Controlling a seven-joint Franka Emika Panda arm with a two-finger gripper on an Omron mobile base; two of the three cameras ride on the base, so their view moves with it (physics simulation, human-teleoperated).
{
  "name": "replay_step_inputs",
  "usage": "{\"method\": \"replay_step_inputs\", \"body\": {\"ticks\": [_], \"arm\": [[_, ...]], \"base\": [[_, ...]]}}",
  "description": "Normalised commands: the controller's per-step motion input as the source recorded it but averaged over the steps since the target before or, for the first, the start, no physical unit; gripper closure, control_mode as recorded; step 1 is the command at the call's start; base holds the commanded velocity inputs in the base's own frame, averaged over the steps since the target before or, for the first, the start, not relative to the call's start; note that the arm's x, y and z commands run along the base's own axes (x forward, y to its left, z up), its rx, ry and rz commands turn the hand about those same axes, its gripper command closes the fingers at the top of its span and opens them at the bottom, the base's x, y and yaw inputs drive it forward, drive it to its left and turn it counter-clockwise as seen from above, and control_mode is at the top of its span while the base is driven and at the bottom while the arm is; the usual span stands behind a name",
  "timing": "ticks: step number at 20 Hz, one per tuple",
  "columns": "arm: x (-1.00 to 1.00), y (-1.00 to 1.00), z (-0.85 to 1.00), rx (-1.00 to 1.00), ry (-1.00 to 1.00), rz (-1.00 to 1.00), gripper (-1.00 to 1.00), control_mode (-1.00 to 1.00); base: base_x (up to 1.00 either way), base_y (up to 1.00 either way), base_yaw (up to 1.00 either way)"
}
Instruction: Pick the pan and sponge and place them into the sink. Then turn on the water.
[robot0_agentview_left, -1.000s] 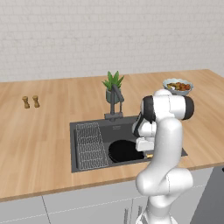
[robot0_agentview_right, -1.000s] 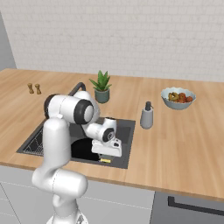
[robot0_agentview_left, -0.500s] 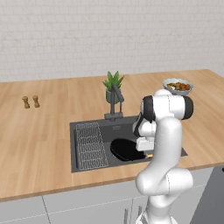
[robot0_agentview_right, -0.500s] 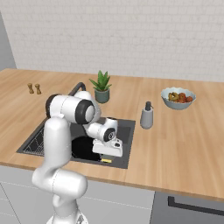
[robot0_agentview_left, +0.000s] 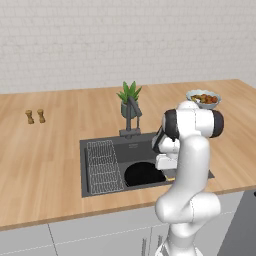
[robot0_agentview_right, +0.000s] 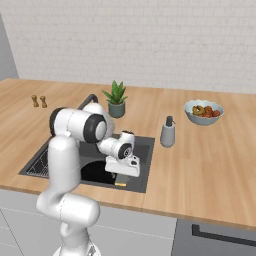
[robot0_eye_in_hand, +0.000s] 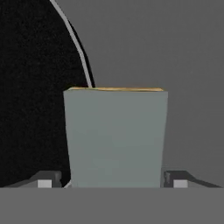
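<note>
From the left base view, the white arm bends down over the right part of the sink (robot0_agentview_left: 100, 145), a dark basin set into the wooden bench (robot0_agentview_left: 45, 160). The black pan (robot0_agentview_left: 142, 173) lies on the basin floor, just right of the wire grid rack (robot0_agentview_left: 104, 166), and the arm's wrist hides the pan's right edge. The dark faucet (robot0_agentview_left: 132, 116) stands at the back rim with a potted plant (robot0_agentview_left: 129, 95) just behind it; two small brown shakers (robot0_agentview_left: 35, 116) sit close together to the left, and a bowl of fruit (robot0_agentview_left: 203, 98) rests at the far right. From the right base view, the pincer (robot0_agentview_right: 121, 181) points down into the basin's near right corner, with a sliver of yellow from the sponge (robot0_agentview_right: 120, 183) showing just below the hand; the pan (robot0_agentview_right: 95, 171) lies beside it to the left. A soap dispenser (robot0_agentview_right: 168, 132) stands on the bench right of the sink. In the hand view, the sponge (robot0_eye_in_hand: 116, 138) sits grey-teal side toward the camera, its yellow edge at the top, between the two finger tips (robot0_eye_in_hand: 43, 180); the tips stand apart, one just off each side of it, and contact cannot be told. The pan's black curve (robot0_eye_in_hand: 35, 87) lies left of the sponge on the grey sink floor.
</note>
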Motion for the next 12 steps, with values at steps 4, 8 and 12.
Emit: {"method": "replay_step_inputs", "body": {"ticks": [4,8,12], "arm": [[-0.16,0.00,0.82,0.10,-0.13,0.00,-1.00,-1.00],[-0.26,0.00,1.00,0.15,-0.14,0.00,-1.00,-1.00],[-0.20,0.05,1.00,0.17,-0.19,0.00,-1.00,-1.00]], "base": [[0.00,0.00,0.00],[0.00,0.00,0.00],[0.00,0.00,0.00]]}}
